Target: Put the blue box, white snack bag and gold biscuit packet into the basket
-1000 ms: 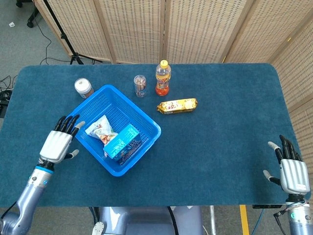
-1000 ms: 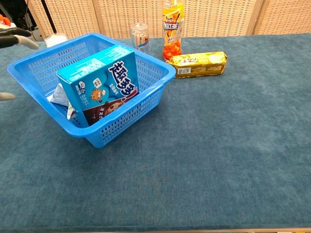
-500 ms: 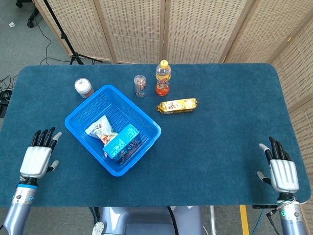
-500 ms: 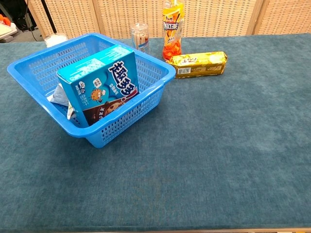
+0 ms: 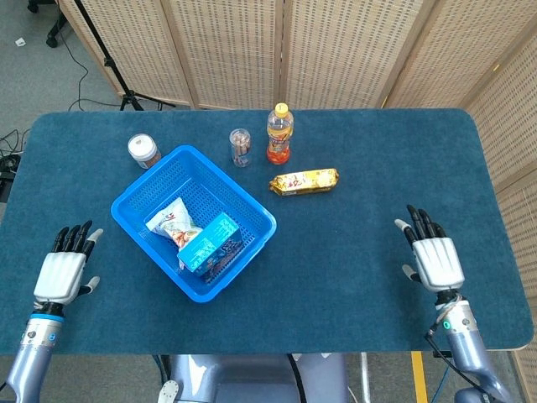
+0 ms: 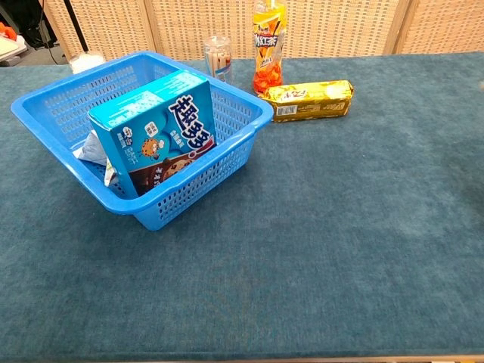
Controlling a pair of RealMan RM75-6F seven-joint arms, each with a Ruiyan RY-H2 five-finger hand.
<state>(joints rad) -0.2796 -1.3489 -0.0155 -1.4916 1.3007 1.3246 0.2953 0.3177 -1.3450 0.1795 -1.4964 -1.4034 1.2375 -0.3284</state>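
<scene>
Your left hand (image 5: 60,275) and right hand (image 5: 436,261) hover empty, fingers apart, near the table's front corners. The blue cardboard box (image 6: 153,134) and white snack bag (image 5: 171,222) sit inside the blue plastic basket (image 5: 251,200); the gold biscuit packet (image 5: 304,180) lies on the table beside it.

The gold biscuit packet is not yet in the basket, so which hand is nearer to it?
The right hand. It lies nearer the table's front edge than the gold biscuit packet, on the packet's right. The left hand is to the left of the basket.
</scene>
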